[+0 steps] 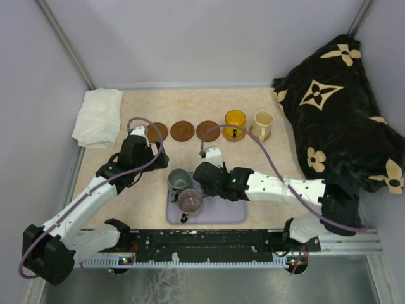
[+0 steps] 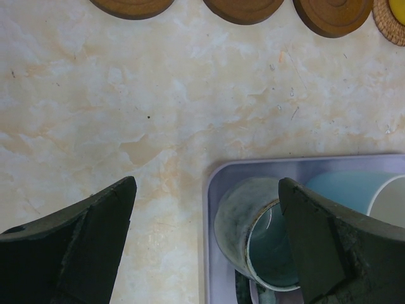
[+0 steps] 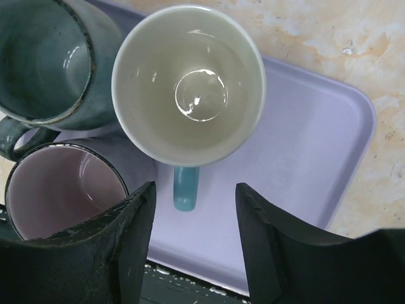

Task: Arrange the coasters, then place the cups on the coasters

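Three bare brown coasters (image 1: 183,130) lie in a row at the back, also seen as coasters (image 2: 243,7) in the left wrist view. To their right stand a yellow cup (image 1: 235,121) on a coaster and a cream cup (image 1: 262,124). On the lavender tray (image 1: 221,212) stand the grey-green cup (image 1: 179,180) and the mauve cup (image 1: 189,200). My right gripper (image 3: 193,218) hovers open over the tray. The white cup (image 3: 190,82) has its blue handle (image 3: 186,189) between my fingertips, untouched. My left gripper (image 2: 209,247) is wide open, in the air behind and to the left of the tray and the grey-green cup (image 2: 253,221).
A folded white cloth (image 1: 98,117) lies at the back left. A black blanket (image 1: 342,107) with cream flower marks fills the right side. Grey walls close in the table on three sides.
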You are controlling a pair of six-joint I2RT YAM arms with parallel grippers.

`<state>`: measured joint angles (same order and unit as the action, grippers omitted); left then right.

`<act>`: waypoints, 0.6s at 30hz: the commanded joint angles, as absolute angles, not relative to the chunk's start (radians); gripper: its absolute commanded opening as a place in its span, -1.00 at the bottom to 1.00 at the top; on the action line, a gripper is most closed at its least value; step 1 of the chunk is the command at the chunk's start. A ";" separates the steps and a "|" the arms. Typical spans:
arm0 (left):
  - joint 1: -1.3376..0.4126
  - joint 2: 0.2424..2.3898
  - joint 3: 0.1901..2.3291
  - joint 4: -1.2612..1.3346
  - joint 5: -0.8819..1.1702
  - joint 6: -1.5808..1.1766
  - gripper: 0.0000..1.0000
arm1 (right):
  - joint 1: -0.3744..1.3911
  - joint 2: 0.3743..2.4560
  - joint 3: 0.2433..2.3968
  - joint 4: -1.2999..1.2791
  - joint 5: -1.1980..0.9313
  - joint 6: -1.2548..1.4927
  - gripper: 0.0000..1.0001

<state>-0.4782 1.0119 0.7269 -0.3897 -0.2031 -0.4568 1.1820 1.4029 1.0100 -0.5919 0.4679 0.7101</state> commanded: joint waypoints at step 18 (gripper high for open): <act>-0.485 1.030 0.731 -0.388 -0.236 -0.449 0.99 | 1.192 1.591 1.126 -0.605 0.496 0.723 0.01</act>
